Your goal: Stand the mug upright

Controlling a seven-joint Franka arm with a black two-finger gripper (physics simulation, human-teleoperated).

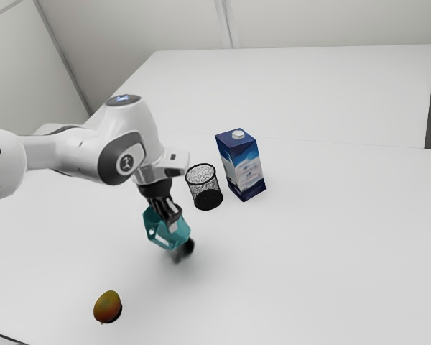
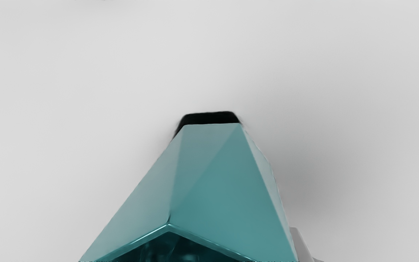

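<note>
The teal faceted mug [image 1: 169,234] is tilted below the hand, in the exterior view's left half. The gripper [image 1: 174,218] reaches down over it and overlaps it, hiding part of its body. In the wrist view the mug [image 2: 213,182] has its narrow base away from the hand and its dark opening toward the hand. A grey part of the gripper [image 2: 299,244] shows beside the mug's wall. Whether the mug is held between two sides cannot be seen. A dark shadow lies against the base, and whether the base touches the table cannot be told.
A black mesh cup [image 1: 205,188] stands just beyond the hand toward the exterior view's right, with a blue and white carton [image 1: 242,167] beside it. A mango [image 1: 108,307] lies near the exterior view's lower left. All rest on the white table [image 1: 309,266].
</note>
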